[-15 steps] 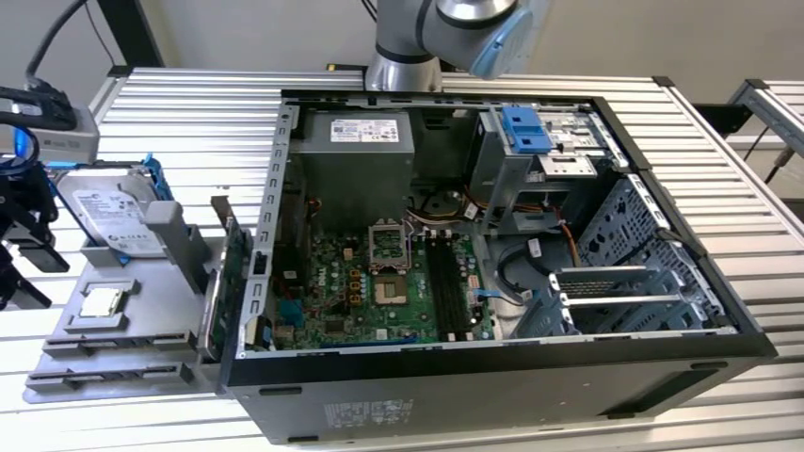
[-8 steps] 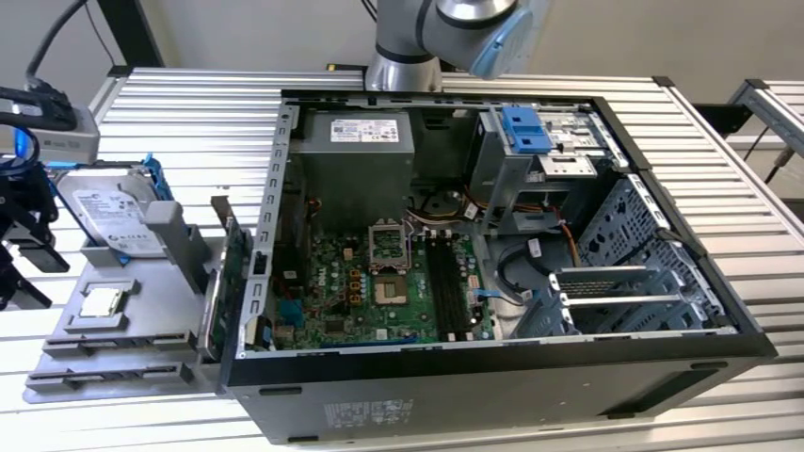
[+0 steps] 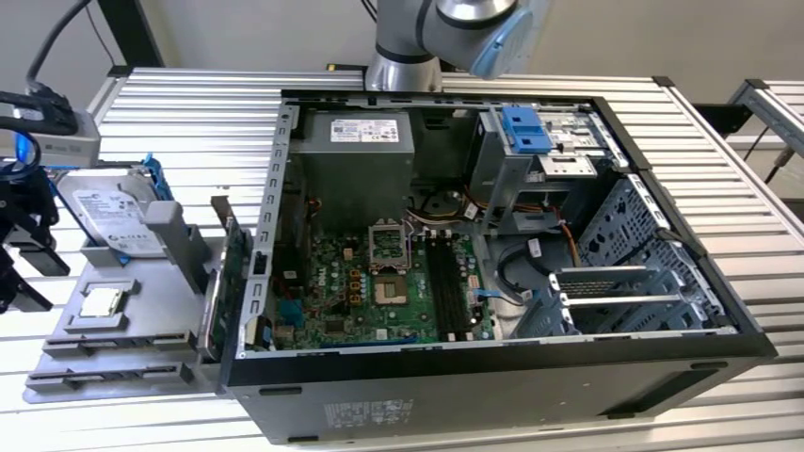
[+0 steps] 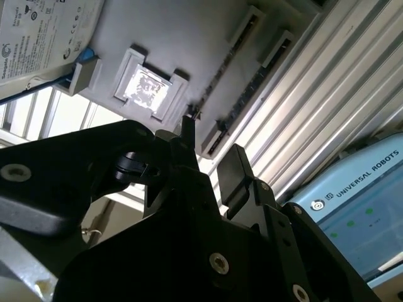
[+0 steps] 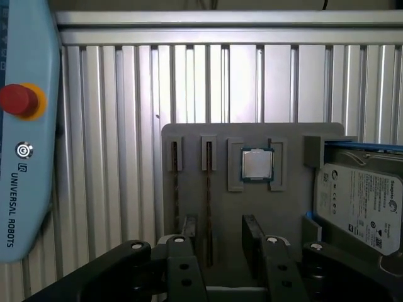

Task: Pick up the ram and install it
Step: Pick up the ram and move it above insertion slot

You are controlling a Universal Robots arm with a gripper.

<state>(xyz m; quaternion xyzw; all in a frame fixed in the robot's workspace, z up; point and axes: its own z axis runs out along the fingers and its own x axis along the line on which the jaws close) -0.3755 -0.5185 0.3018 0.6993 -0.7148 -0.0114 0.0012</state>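
The ram (image 5: pixel 209 201) stands on edge in a slot of the grey holder tray (image 5: pixel 289 145), so the first wrist view shows it as a long thin dark line. My gripper (image 5: pixel 220 220) hangs above the tray, open, with nothing held. The ram's line runs between the two fingers, closer to one finger (image 5: pixel 189 229) than to the other. In the second wrist view the gripper (image 4: pixel 211 141) points at the same slotted end of the tray (image 4: pixel 189 38). In the exterior view the gripper (image 3: pixel 19 268) is at the far left, over the tray's (image 3: pixel 138 315) outer end.
The tray also holds a silver hard drive (image 3: pixel 113 212) and a small square processor chip (image 5: pixel 257 165), plus a second slot (image 5: pixel 174 182) beside the ram's. The open computer case (image 3: pixel 503 367) lies right beside the tray, motherboard (image 3: pixel 377 292) exposed. A teach pendant (image 5: pixel 25 157) rests on the slatted table.
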